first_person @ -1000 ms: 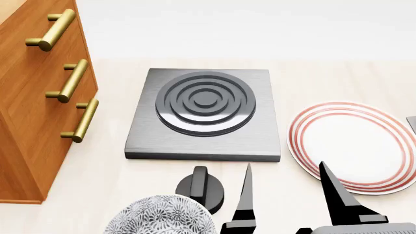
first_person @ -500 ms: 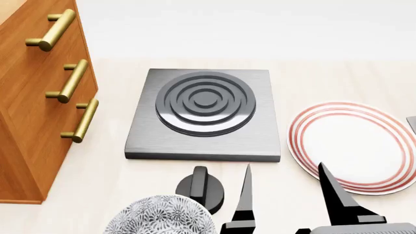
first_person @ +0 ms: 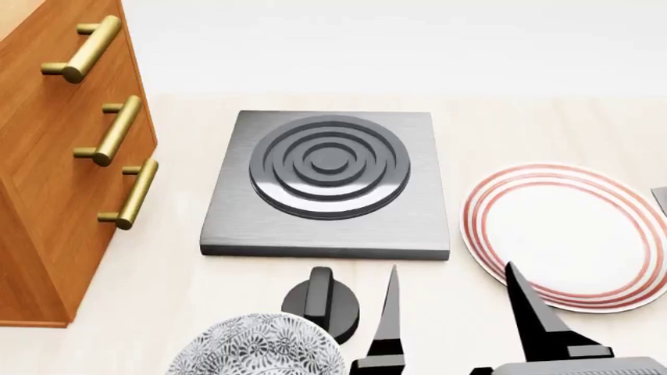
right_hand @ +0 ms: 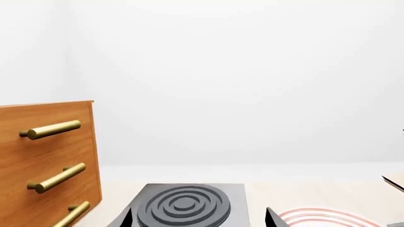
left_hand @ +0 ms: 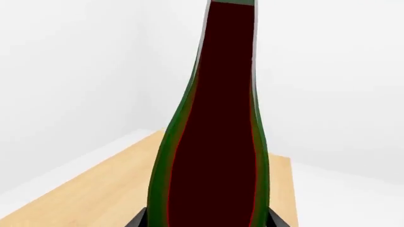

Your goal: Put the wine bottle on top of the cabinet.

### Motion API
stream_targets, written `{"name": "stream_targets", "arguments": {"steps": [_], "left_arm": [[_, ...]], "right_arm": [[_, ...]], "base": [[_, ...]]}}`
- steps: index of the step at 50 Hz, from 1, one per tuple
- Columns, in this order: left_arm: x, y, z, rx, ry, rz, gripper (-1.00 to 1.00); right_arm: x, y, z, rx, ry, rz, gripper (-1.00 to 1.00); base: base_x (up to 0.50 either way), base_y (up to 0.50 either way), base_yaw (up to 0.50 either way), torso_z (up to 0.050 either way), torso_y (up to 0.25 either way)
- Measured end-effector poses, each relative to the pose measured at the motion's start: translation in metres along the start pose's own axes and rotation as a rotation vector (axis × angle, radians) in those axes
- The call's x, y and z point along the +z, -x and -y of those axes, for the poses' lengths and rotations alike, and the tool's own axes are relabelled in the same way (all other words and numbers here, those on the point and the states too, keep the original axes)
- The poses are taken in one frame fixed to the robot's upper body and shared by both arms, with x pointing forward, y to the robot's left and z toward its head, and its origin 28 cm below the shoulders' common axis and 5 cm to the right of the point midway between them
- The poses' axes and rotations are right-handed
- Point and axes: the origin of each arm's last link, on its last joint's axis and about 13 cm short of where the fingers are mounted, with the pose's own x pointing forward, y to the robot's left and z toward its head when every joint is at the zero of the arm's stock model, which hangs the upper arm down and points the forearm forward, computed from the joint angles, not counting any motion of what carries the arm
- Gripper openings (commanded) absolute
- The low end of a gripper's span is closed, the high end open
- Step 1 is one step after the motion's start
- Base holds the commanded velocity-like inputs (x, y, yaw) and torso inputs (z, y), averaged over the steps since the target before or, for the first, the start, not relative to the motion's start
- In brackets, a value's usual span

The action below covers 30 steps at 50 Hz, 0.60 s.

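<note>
The wine bottle (left_hand: 215, 142), dark green glass with a slim neck, fills the left wrist view and stands upright. My left gripper (left_hand: 211, 222) is shut on its lower body, with a black finger on each side. Behind and below it lies a tan wooden top (left_hand: 82, 189); whether the bottle rests on it is hidden. The cabinet (first_person: 52, 180), orange-brown with brass bar handles, stands at the left of the head view and also shows in the right wrist view (right_hand: 44, 156). My right gripper (first_person: 452, 272) is open and empty at the near edge (right_hand: 197, 215).
A grey hob plate with dark concentric rings (first_person: 328, 183) lies in the middle. A white plate with red rings (first_person: 568, 234) sits to its right. A patterned bowl (first_person: 255, 344) and a black knob (first_person: 321, 301) sit near the front.
The right gripper's fingers have shifted slightly forward and left in the head view. Nothing else has moved.
</note>
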Motion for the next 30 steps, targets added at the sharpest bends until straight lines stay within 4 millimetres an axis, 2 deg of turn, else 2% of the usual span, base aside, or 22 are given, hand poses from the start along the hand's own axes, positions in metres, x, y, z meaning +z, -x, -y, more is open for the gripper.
{"name": "stream_targets", "arguments": {"steps": [7,8,18,30], "left_arm": [[0.0,0.0,-0.001,0.0,0.005,-0.001,-1.0],[0.0,0.0,-0.001,0.0,0.005,-0.001,1.0],[-0.021,-0.003,-0.002,0.024,0.006,-0.094,1.0],[-0.028,-0.003,-0.003,0.035,0.002,-0.125,1.0]], "right_arm": [[-0.001,0.0,0.0,0.002,0.0,-0.002,1.0],[-0.001,0.0,0.0,0.003,0.0,-0.002,1.0],[-0.001,0.0,-0.001,0.005,-0.001,-0.003,1.0],[-0.002,0.0,-0.001,0.007,0.0,-0.005,1.0]], "base": [[0.0,0.0,0.0,0.0,0.0],[0.0,0.0,0.0,0.0,0.0],[0.0,0.0,0.0,0.0,0.0],[0.0,0.0,0.0,0.0,0.0]]}}
